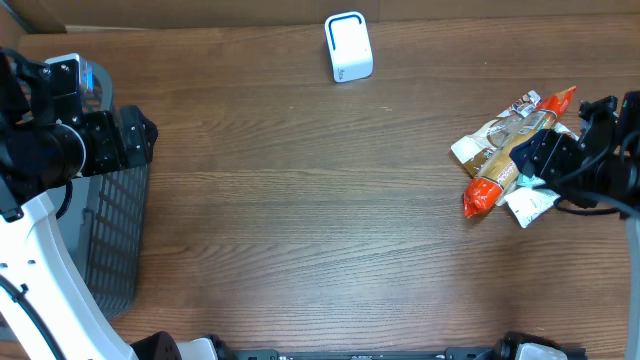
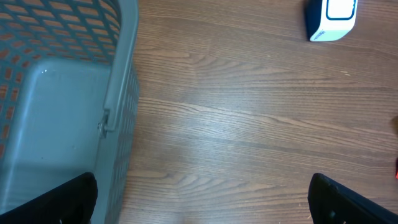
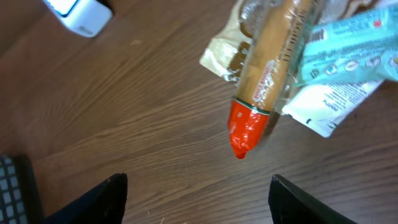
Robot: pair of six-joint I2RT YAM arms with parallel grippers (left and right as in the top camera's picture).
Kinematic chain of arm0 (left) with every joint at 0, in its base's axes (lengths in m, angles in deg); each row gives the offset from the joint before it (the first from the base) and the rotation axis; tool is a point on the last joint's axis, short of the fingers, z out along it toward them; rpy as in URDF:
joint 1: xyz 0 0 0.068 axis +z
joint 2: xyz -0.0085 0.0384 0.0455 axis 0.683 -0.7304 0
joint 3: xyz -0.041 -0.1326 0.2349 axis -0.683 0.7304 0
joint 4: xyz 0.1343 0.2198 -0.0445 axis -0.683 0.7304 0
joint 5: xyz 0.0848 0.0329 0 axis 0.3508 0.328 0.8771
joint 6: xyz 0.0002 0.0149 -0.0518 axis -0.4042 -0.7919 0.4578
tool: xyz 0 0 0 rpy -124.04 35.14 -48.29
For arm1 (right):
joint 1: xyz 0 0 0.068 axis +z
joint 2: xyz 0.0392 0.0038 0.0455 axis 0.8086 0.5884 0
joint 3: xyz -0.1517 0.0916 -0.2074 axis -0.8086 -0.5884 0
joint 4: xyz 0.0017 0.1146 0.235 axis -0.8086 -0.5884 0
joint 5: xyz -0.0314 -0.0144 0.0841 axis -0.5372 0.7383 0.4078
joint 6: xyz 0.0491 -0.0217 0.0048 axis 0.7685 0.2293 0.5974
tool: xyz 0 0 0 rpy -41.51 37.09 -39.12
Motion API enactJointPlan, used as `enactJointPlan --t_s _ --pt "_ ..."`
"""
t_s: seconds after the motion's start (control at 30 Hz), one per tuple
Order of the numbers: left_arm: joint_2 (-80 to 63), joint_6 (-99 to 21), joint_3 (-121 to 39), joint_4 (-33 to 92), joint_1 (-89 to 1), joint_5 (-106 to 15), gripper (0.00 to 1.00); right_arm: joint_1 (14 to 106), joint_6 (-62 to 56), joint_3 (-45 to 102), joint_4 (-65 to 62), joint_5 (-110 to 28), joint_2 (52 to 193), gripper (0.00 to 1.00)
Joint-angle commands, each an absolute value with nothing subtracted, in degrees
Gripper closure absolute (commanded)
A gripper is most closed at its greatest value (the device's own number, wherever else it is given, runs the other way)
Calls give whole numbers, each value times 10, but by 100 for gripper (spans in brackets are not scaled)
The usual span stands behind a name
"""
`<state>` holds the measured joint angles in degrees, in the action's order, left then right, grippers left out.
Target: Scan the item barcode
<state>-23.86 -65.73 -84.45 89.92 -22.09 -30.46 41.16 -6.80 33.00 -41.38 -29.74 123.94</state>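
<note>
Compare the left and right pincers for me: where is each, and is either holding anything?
Place: the left pincer hangs beside the grey basket, while the right pincer hangs at the packet pile.
Below: only bare table lies under the left pincer; the red-tipped stick lies just ahead of the right pincer.
Shared: both are open, and neither holds anything.

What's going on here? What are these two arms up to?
The right arm hangs over a small pile of snack packets on the right of the wooden table, jaws open and empty, so nothing is picked up yet. The left arm sits over a grey basket, jaws wide open too. A small white box, probably the scanner, stands at the far edge, with no packet near it.
</note>
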Motion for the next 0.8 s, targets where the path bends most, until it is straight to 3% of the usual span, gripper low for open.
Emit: enactJointPlan --t_s 0.0,0.1,0.57,0.77 --pt "-241 -672 -846 897 -221 -307 1 425 -95 342 -412 -304 1178 24" --pt "-241 -672 -846 897 -221 -307 0 433 -95 341 -422 -304 1143 19" --pt "-240 -672 -846 897 -221 -307 0 439 -97 341 -476 -308 1105 19" --pt "-241 -672 -846 897 -221 -307 1 439 -108 341 -475 -247 1103 19"
